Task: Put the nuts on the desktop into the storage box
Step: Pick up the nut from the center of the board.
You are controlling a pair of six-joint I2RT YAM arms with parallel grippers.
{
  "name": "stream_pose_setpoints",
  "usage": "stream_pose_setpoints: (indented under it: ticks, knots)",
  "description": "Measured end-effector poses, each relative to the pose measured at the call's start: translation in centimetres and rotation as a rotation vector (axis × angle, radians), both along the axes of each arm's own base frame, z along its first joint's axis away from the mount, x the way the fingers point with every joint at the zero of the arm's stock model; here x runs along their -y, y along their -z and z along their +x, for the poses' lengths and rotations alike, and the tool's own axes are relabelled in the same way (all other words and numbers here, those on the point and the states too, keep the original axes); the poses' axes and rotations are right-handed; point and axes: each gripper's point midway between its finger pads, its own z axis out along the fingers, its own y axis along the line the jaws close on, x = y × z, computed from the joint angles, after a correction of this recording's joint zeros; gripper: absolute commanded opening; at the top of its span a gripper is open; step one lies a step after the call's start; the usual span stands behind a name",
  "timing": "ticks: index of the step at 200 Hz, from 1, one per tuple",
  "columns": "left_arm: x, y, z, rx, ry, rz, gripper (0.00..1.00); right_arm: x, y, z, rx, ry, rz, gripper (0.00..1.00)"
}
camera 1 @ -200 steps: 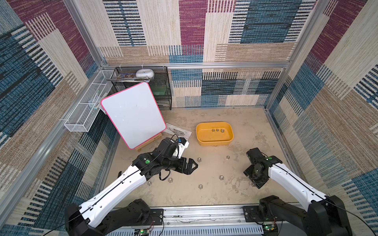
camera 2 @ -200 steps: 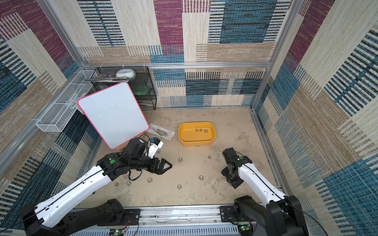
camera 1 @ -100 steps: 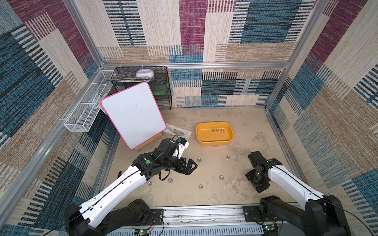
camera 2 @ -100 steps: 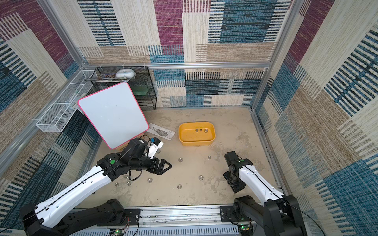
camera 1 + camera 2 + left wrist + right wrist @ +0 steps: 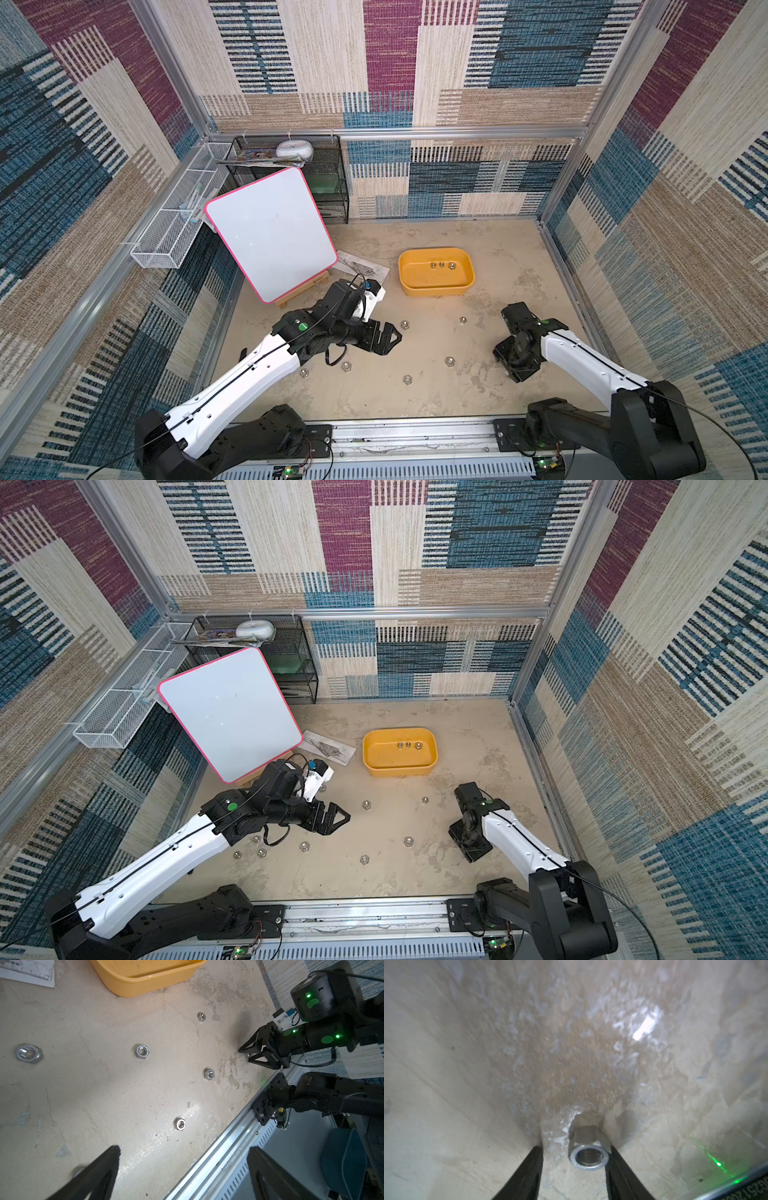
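The yellow storage box (image 5: 434, 290) (image 5: 399, 770) stands at the back middle of the desktop (image 5: 457, 399) with three nuts (image 5: 441, 264) inside. Several more nuts (image 5: 407, 379) (image 5: 364, 859) (image 5: 141, 1050) lie loose on the desktop. My right gripper (image 5: 574, 1148) (image 5: 245, 1055) points down at the desktop, right of centre. It is open around an upright nut (image 5: 588, 1155), which touches one finger and stands apart from the other. My left gripper (image 5: 390, 336) (image 5: 184, 1149) hovers wide open and holds nothing, left of centre.
A pink-rimmed whiteboard (image 5: 270, 232) leans on a wooden stand at the back left, with a printed paper sheet (image 5: 361, 266) beside it. Behind them are a black mesh shelf (image 5: 328, 183) and a white wire basket (image 5: 174, 224). An aluminium rail (image 5: 415, 432) runs along the front edge.
My right gripper has moved a little toward the front edge and come down around a nut, with its jaws narrower than before. The left arm has stayed still.
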Motion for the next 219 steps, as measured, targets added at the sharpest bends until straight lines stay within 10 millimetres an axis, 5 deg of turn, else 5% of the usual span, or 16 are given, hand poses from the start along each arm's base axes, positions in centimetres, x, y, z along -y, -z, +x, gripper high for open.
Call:
stream_pose_setpoints:
  ticks: [118,187,219]
  knots:
    - [-0.1,-0.3,-0.1,0.005,-0.003,-0.007,1.00,1.4,0.2,-0.3,0.012,0.013,-0.015,0.43]
    - [-0.1,-0.3,-0.1,0.003,-0.007,-0.010,1.00,1.7,0.0,-0.6,0.005,-0.013,-0.021,0.22]
    - [-0.1,-0.3,-0.1,0.003,-0.008,-0.011,1.00,1.5,-1.4,0.9,0.069,-0.063,-0.020,0.23]
